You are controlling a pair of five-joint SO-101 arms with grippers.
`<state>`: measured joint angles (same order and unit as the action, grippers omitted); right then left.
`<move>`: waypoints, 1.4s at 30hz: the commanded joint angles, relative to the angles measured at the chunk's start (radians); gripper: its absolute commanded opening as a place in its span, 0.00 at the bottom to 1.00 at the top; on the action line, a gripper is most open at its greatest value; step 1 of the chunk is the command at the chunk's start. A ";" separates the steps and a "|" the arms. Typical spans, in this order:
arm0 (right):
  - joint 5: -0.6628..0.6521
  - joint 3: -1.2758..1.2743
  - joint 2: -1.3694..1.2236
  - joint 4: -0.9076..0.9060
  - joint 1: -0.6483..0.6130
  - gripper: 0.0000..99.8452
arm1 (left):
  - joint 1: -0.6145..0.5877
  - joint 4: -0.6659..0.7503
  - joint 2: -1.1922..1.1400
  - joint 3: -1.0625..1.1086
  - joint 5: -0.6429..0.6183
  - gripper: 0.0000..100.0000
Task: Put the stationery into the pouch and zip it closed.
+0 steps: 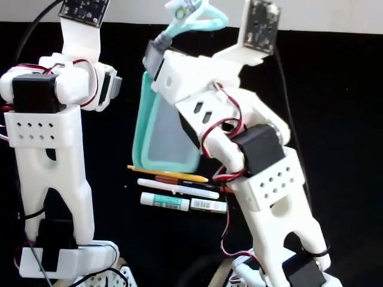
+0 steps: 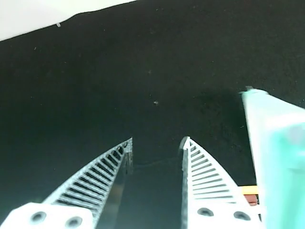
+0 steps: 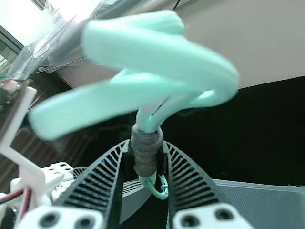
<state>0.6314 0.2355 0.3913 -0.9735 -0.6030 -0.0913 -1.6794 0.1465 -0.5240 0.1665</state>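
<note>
High view: one mint pouch hangs under the right tool, which is clenched on the pouch's one loop strap. Five stationery pieces lie on the worktop beneath. Beside the pouch, the left tool gapes, empty.

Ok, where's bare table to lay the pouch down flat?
Bare black cloth lies between the left arm and the pouch, with a wider patch beyond the right arm. It is crowded in front of the pouch, where the pens lie.
</note>
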 commanded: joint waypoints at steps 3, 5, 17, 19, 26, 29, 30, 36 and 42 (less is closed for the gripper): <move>-0.015 0.082 -0.002 -0.038 -0.051 0.01 | -0.033 0.021 0.008 -0.007 0.006 0.18; -0.015 0.082 -0.004 -0.047 -0.073 0.01 | -0.045 0.021 0.015 -0.007 0.006 0.18; -0.017 -0.065 -0.004 -0.042 -0.104 0.01 | -0.110 0.011 0.016 -0.104 0.008 0.19; -0.017 -0.065 -0.004 -0.042 -0.102 0.01 | -0.110 0.011 0.016 -0.119 0.011 0.19; -0.017 -0.068 -0.004 0.002 -0.082 0.01 | -0.137 -0.011 0.016 -0.191 0.052 0.19; -0.017 -0.070 -0.004 0.013 -0.084 0.01 | -0.139 -0.048 0.016 -0.255 0.054 0.20; -0.017 -0.070 -0.004 0.013 -0.084 0.01 | -0.137 -0.064 0.016 -0.277 0.054 0.22; -0.017 -0.070 -0.004 0.013 -0.081 0.01 | -0.134 -0.086 0.039 -0.302 0.132 0.27; -0.017 -0.071 -0.005 0.013 -0.079 0.01 | -0.134 -0.087 0.154 -0.246 0.259 0.27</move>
<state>0.6299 0.1619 0.3836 -0.9858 -0.6981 -0.2232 -1.7622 0.2232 -0.7956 0.3705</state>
